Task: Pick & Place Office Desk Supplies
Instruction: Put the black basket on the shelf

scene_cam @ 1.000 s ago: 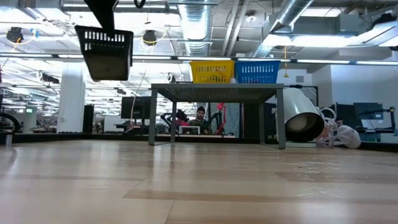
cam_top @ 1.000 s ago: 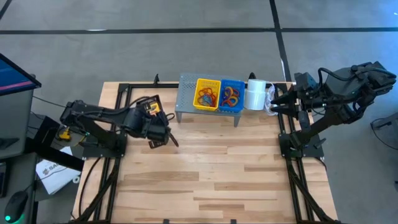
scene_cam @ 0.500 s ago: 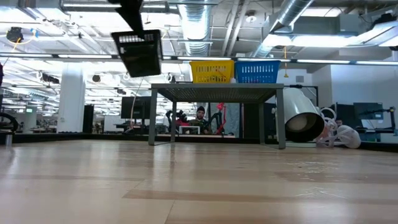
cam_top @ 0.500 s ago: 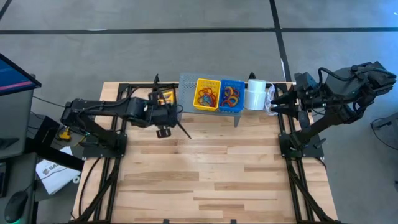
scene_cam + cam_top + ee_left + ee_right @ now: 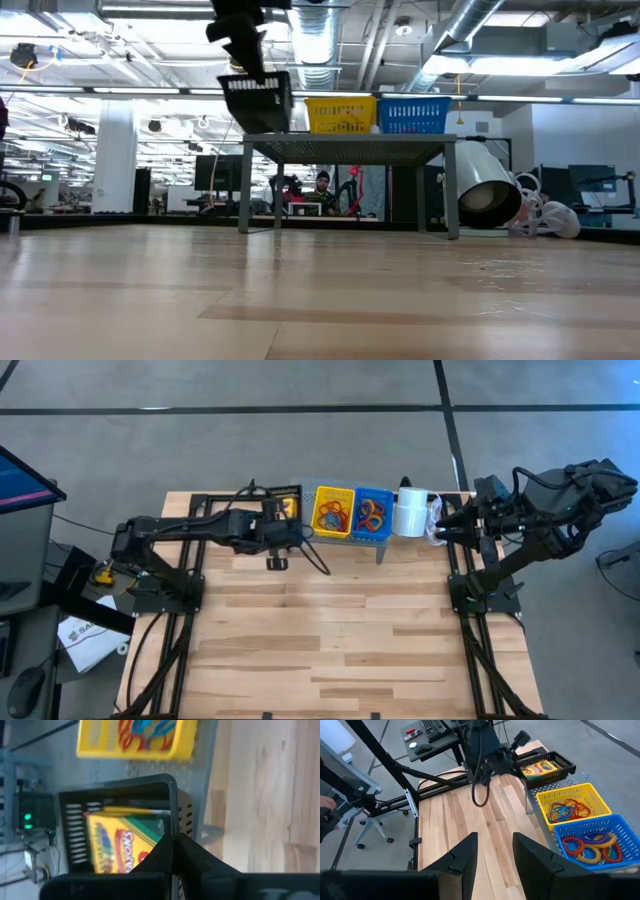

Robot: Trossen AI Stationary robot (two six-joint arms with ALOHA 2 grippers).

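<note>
- Nearest us the wooden worktop (image 5: pixel 330 630) lies bare; all the action sits along its far edge.
- Our left gripper (image 5: pixel 283 532) keeps its fingers pinched on the wall of a black basket (image 5: pixel 544 767) and has carried it across from the left side; a second ago it hung well clear of the grey riser (image 5: pixel 380 540), and now its far end reaches over the riser's left end.
- In that basket lies a yellow-and-green crayon box (image 5: pixel 122 845), so the task's thing is still airborne and held only by way of the basket.
- We judge this the end of the carry: the basket looks lined up with the yellow bin (image 5: pixel 333 510) and blue bin (image 5: pixel 372 512), both holding rubber-band loops (image 5: pixel 572 809), and lowering and release remain.
- Farther right, by the white roll (image 5: pixel 410 512), our right gripper (image 5: pixel 440 528) waits unmoved with fingers apart, holding nothing.
</note>
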